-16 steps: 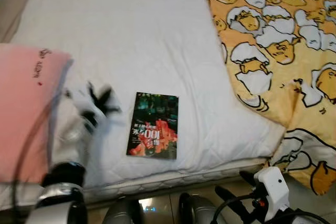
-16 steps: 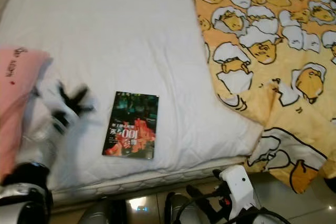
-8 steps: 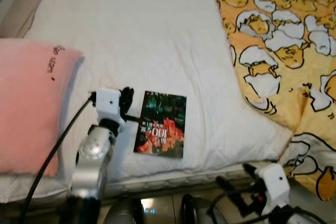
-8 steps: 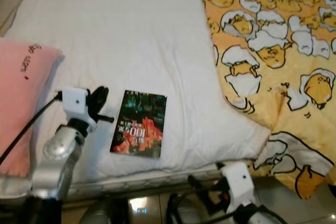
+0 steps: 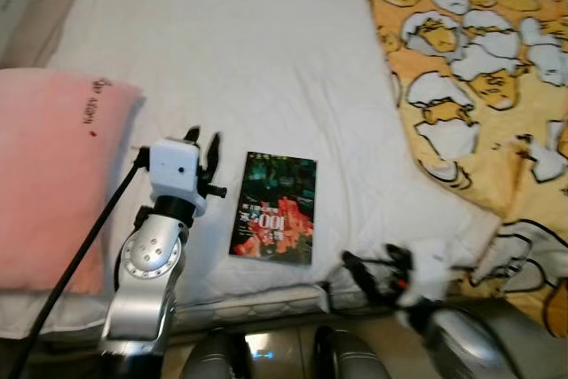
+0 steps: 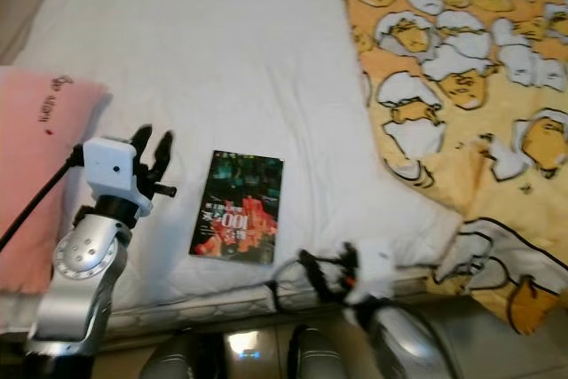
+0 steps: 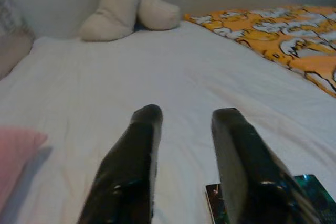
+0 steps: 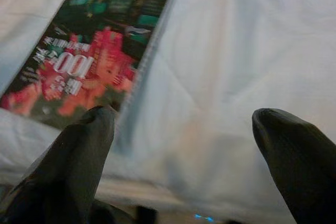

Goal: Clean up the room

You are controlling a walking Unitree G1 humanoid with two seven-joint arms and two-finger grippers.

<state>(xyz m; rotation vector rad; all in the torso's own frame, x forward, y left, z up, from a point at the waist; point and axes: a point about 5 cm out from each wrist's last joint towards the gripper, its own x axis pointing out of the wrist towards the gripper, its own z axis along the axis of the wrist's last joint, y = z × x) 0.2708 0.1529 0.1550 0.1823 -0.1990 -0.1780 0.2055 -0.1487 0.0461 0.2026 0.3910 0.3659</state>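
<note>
Dark-covered book [image 5: 274,208] lies lengthwise near the bed's [image 5: 266,59] front edge, between the spread left gripper [image 5: 203,142] and the spread right gripper [image 5: 373,265], nearer.

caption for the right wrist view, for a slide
Open right gripper approaching the near edge of a book lying flat on the white mattress.

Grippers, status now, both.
Left gripper: open, empty, over the bed beside the book.
Right gripper: open, empty, at the bed's near edge by the book.
</note>
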